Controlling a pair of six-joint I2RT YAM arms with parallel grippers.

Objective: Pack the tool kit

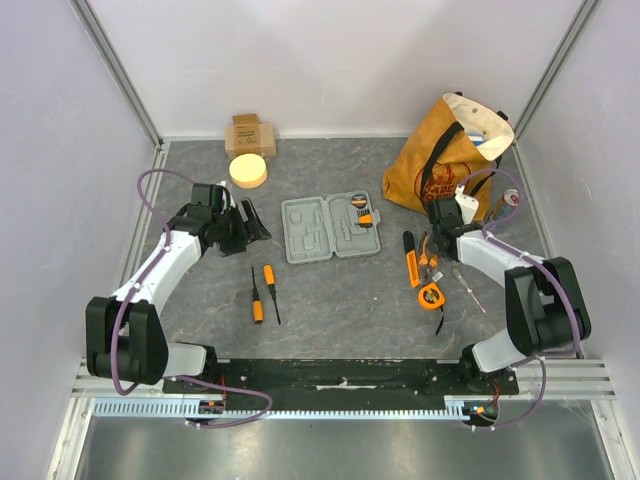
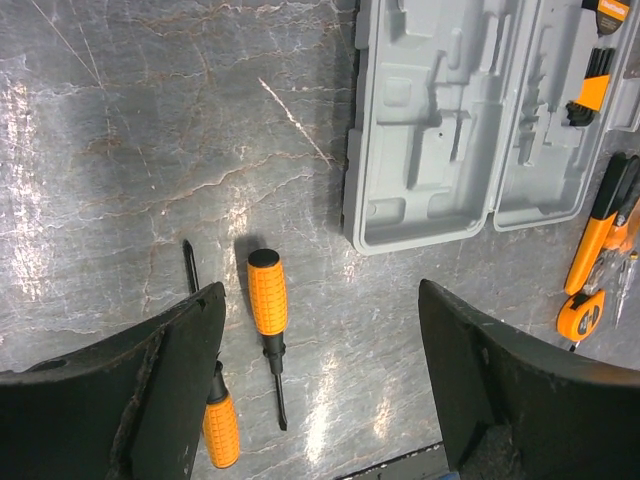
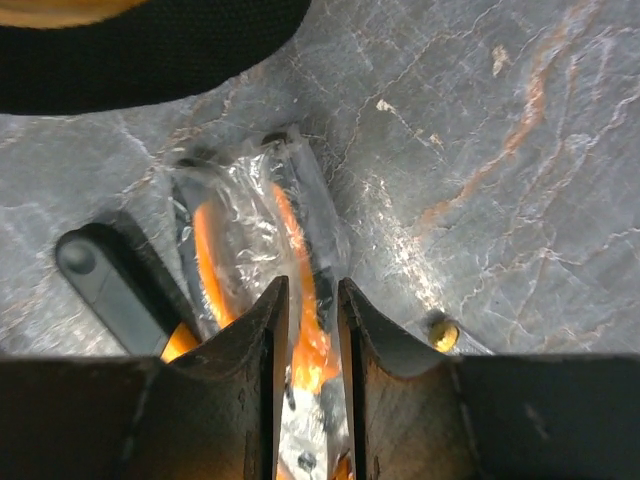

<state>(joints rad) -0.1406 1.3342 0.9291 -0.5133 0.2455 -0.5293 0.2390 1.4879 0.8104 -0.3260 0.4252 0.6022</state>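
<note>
The grey tool case [image 1: 330,227] lies open in the middle of the table, with one orange-and-black tool [image 1: 362,215] in its right half. Two orange-handled screwdrivers [image 1: 262,292] lie in front of it. My left gripper [image 1: 247,226] is open and empty just left of the case; in its wrist view [image 2: 320,370] it hovers above the screwdrivers [image 2: 267,296], with the case [image 2: 430,140] beyond. My right gripper [image 1: 437,243] is down among tools right of the case. Its jaws [image 3: 312,290] stand narrowly apart over one orange handle of plastic-bagged pliers [image 3: 250,230].
An orange utility knife [image 1: 411,262], a tape measure [image 1: 431,296] and a thin screwdriver [image 1: 470,288] lie by the right gripper. The orange-brown tote bag [image 1: 440,160] stands at the back right. A cardboard box [image 1: 250,133] and a yellow disc [image 1: 248,170] sit at the back left.
</note>
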